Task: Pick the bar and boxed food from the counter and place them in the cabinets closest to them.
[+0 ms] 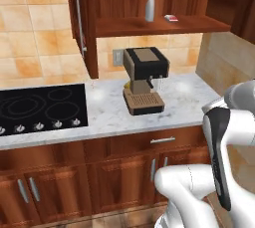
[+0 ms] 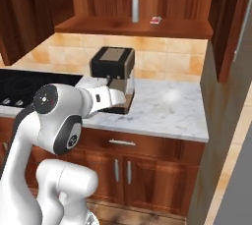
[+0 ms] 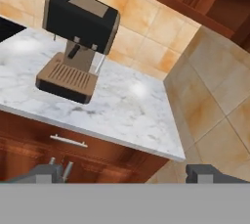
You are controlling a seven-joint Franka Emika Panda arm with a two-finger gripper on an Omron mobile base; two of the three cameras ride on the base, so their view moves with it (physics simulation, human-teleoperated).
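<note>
Small flat white packet with red ends, the bar (image 1: 171,18), lying on plank shelf of dark reddish-brown wooden wall cabinets (image 1: 164,25), door swung open, long silver handle.

Arm (image 2: 54,121): glossy white shell, rounded tubular links, bulbous elbow housings. Dark grey to black bands at the joints; one round dark joint cap with a small white dot at its centre, right base view. Left base view: long black inset strip down one white link. Gripper (image 3: 132,173): two small dark grey finger tips, blocky, square-edged, matte. No cables, screws or lettering discernible.
</note>
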